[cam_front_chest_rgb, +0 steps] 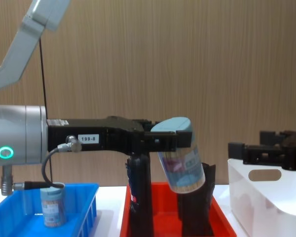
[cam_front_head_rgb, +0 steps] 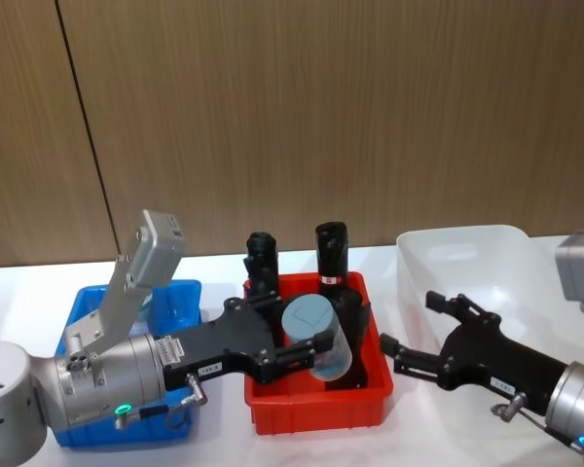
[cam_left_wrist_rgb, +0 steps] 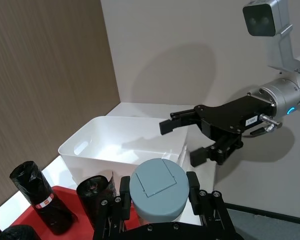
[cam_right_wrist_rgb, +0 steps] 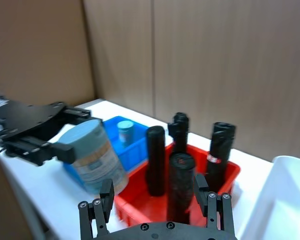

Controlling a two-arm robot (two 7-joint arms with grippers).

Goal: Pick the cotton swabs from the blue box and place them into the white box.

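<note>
Three bins in a row: white box [cam_front_head_rgb: 477, 268] on the right, red bin [cam_front_head_rgb: 316, 409] mid with upright black cylinders [cam_front_head_rgb: 331, 248], blue box [cam_front_head_rgb: 180, 292] on the left. Left gripper [cam_front_head_rgb: 302, 336] clamped on tilted cotton swabs jar [cam_front_chest_rgb: 182, 165], held in air over red bin. Right gripper [cam_front_head_rgb: 416, 326] fingers apart, empty, between red bin and white box. Second jar [cam_front_chest_rgb: 53, 205] stands upright in blue box.

white sticker [cam_front_chest_rgb: 86, 139] reading 199-8, on the black body of the left gripper [cam_front_chest_rgb: 173, 140]
</note>
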